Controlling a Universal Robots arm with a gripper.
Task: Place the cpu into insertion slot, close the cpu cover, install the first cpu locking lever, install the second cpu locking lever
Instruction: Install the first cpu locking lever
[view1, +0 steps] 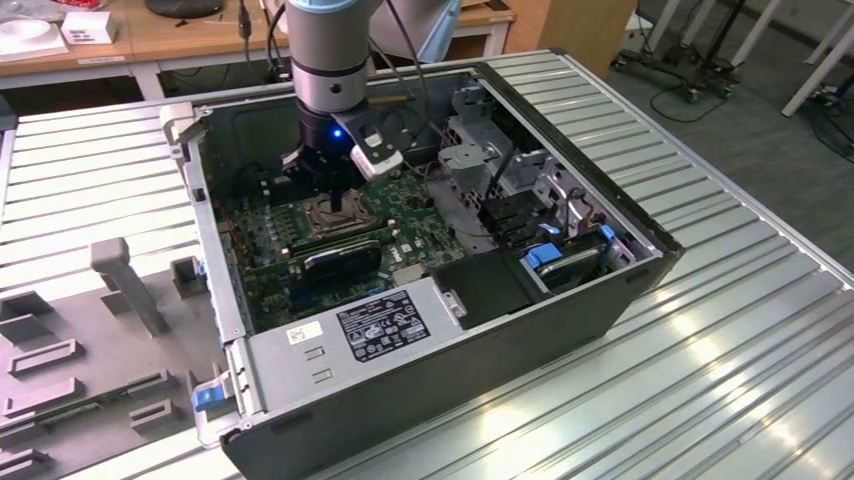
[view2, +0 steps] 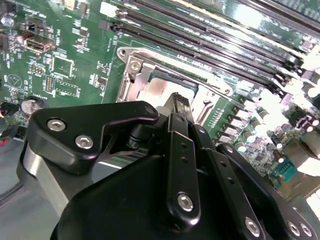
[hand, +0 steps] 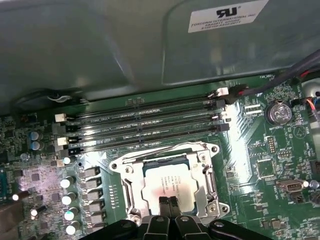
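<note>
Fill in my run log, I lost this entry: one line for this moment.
gripper: shut, fingertips together over cpu | cpu: lying in slot | cover: down around cpu | site: open computer case

Exterior view: high and well back, angled down into the open computer case (view1: 441, 300) on the ribbed table (view1: 747, 350). Both wrist views: close above the green board (hand: 260, 165), past the gripper (hand: 168, 204) from opposite sides, sharing the insertion slot (hand: 167, 182) (view2: 165, 87) and memory slots (hand: 145, 122).
</note>
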